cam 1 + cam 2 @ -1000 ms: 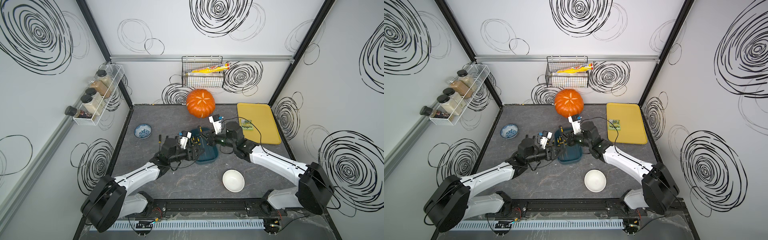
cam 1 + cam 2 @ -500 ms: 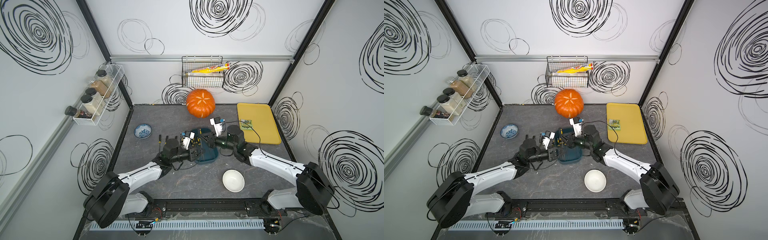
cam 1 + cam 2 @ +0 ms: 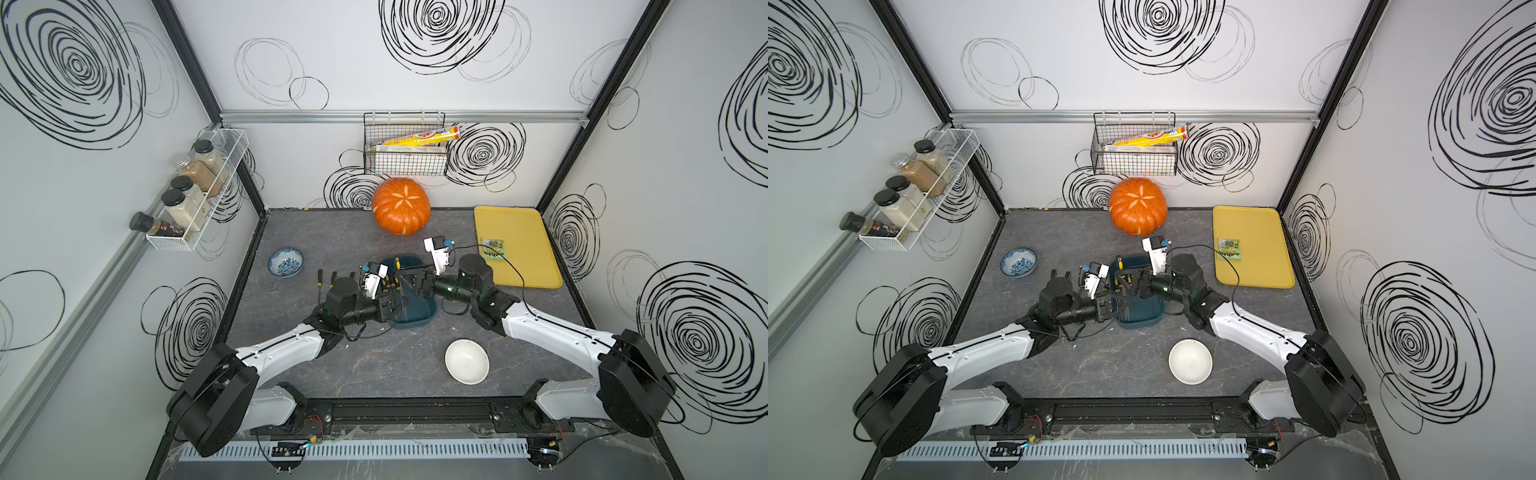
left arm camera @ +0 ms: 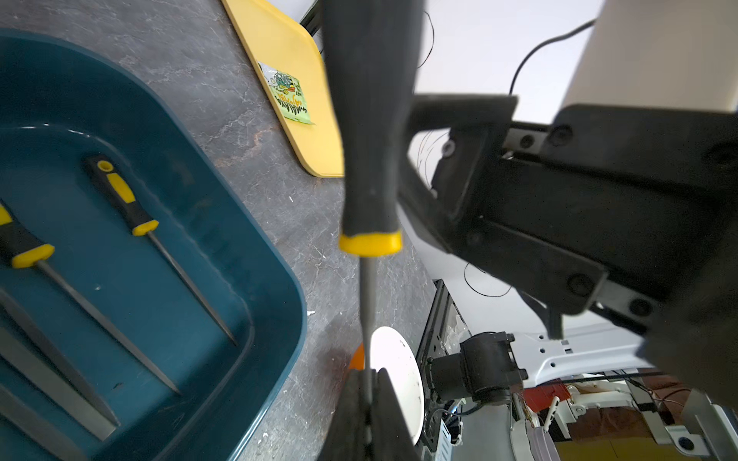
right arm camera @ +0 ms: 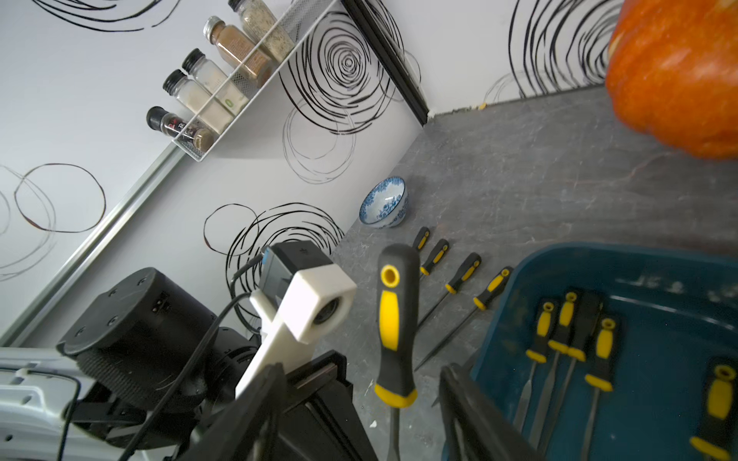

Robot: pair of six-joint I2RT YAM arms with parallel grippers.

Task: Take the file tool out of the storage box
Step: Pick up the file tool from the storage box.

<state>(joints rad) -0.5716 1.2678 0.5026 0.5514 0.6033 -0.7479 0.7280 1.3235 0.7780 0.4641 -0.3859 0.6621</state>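
1. The file tool [image 5: 395, 319] hangs over the storage box [image 5: 559, 255], above the worktop [image 5: 519, 179].
2. The left gripper [image 4: 367, 403] is clenched on its thin steel shank. The right gripper [image 5: 361, 383] is spread wide around the handle, apparently not touching it.
3. It looks light and stiff with a slick shank, so the rubbery handle should give the surer hold.

You have a dark teal box [image 4: 191, 207], black-and-yellow file [image 5: 395, 319], orange pumpkin [image 3: 401, 206], yellow tray [image 3: 519, 232], and a seemingly marbled grey tabletop [image 3: 332, 232].

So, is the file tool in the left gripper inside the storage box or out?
Out. The file tool hangs in the air, blade clamped in the left gripper, touching neither floor nor wall of the storage box.
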